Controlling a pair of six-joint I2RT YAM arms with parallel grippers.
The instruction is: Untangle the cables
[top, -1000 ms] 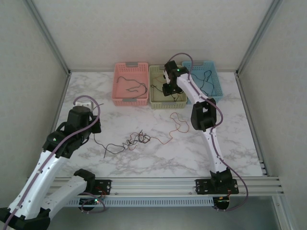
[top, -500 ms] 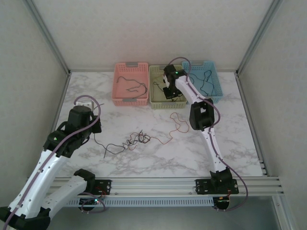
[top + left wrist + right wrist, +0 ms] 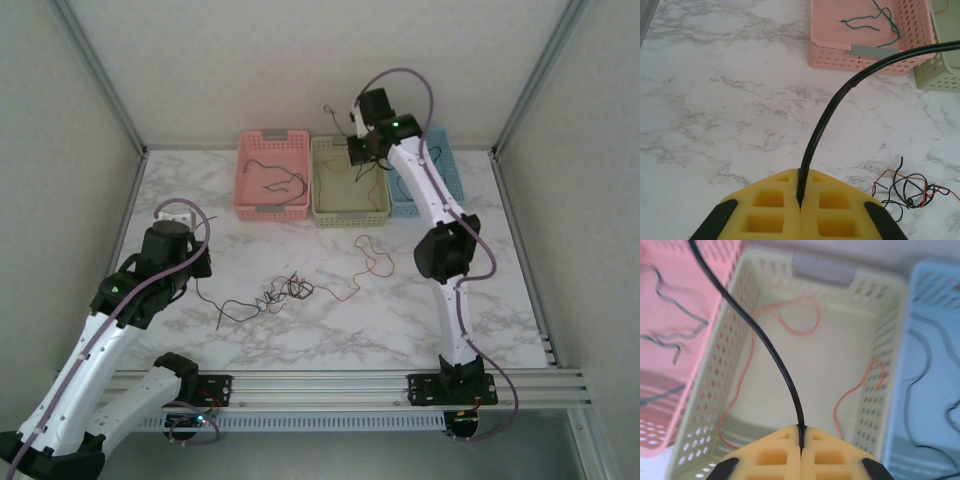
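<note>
Yellow pads of the left gripper [image 3: 800,200] are pressed fully together on a black cable [image 3: 813,142], and no gap shows between them. That cable arcs from the pads toward 2 o'clock and leaves the left wrist view at its right edge, so you cannot follow its far end there. At 4 o'clock in the same view, the tangle [image 3: 910,187] of black and red-orange cables lies on the marble table [image 3: 715,100].

The right gripper [image 3: 801,437] is likewise fully closed. It pinches a second black cable [image 3: 790,390], which runs toward 11 o'clock and is cut off at the top edge. Beneath it sits the beige basket [image 3: 875,287], which holds a red-orange cable [image 3: 818,319].

The blue basket [image 3: 940,290] at 3 o'clock contains a third black cable [image 3: 905,405]. The pink basket [image 3: 700,265] at 9 o'clock contains a dark strand too blurred for you to tell its colour. In the top view, a loose red-orange cable [image 3: 372,258] lies on the table at 6 o'clock from the beige basket.
</note>
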